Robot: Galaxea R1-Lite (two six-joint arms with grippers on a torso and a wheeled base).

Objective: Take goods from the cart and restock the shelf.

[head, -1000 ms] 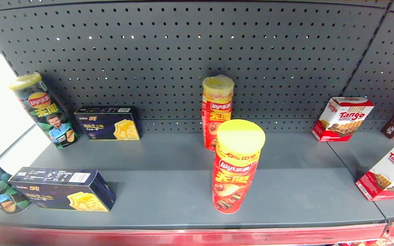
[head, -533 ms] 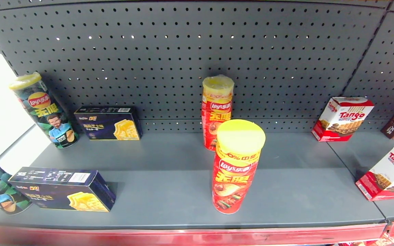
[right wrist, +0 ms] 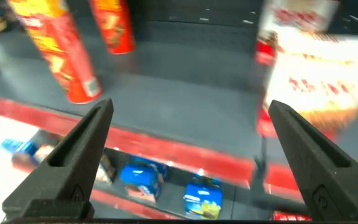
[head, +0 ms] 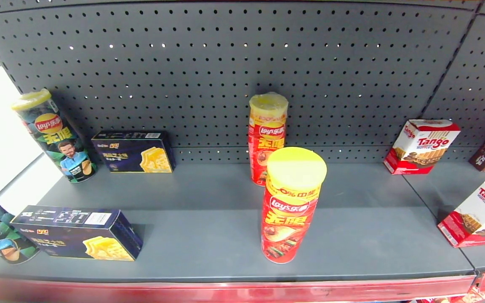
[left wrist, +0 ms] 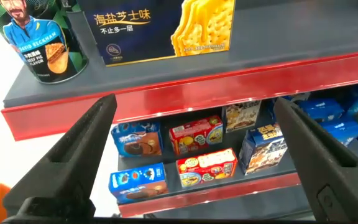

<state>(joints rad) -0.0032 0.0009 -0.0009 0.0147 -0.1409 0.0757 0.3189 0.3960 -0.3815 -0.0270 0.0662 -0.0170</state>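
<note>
Left tool (left wrist: 191, 102) spread, beyond — lower-shelf boxes (left wrist: 199, 149)

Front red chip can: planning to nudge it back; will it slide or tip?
Tall on a narrow base, the front red chip can likely tips if pushed high. Tipped, its round body would probably roll along the shelf.

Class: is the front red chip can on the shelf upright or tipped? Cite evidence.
Upright: the front red can stands on its base on the shelf, yellow lid on top.
</note>
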